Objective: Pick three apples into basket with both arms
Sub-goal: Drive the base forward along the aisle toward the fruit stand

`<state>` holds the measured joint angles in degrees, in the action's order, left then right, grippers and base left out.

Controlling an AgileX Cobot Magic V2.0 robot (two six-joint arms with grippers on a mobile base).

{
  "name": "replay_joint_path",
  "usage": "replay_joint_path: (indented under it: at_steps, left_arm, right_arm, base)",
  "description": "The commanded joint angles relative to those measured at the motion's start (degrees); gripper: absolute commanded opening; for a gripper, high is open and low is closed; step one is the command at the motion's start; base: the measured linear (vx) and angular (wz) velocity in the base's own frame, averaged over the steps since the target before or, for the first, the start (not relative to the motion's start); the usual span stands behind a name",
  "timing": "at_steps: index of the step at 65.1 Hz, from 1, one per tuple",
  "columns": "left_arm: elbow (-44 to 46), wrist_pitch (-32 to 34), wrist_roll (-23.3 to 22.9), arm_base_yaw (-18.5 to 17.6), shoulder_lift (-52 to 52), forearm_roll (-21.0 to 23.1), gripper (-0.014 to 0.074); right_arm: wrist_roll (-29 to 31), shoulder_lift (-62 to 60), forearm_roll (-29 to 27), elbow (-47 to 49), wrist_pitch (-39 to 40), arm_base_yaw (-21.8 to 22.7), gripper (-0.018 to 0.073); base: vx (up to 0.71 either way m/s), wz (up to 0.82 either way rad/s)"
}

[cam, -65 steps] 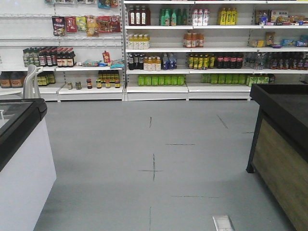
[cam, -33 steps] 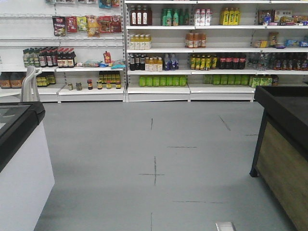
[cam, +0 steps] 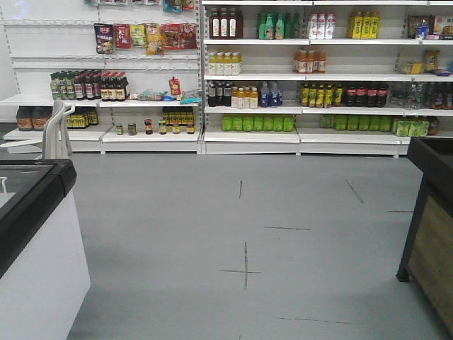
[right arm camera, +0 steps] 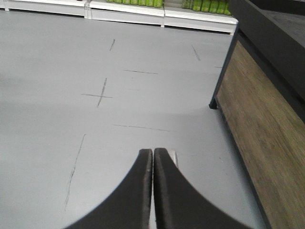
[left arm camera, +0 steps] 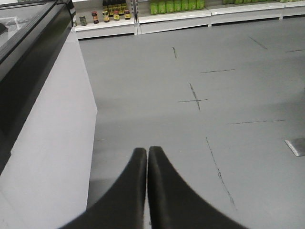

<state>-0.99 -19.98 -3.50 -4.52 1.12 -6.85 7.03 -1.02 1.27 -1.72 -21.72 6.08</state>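
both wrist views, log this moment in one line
black left claw: shut, empty | black right claw: shut, empty | apples, basket: not in view | ahead: grey shop floor, white shelves of bottles

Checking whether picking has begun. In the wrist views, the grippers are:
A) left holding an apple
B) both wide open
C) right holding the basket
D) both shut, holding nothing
D: the left gripper and right gripper each show fingers pressed together with nothing between them, above the grey floor.
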Motion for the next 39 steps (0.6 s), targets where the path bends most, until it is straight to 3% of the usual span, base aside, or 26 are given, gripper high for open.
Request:
replay_joint_path:
  at_steps: [1,39]
  left_arm:
    - [1.36,2.78,0.06,-0.37,0.29,0.04,-0.0008]
    - [1.36,2.78,0.06,-0.37,0.29,0.04,-0.0008]
  right_arm:
    - [-0.02,-0.5,0.21,0.16,4.22,0.38,-0.0005]
    - [-0.02,-0.5,0.21,0.16,4.22,0.38,-0.0005]
  base:
    - [0.26,0.17]
    - [0.26,0.01]
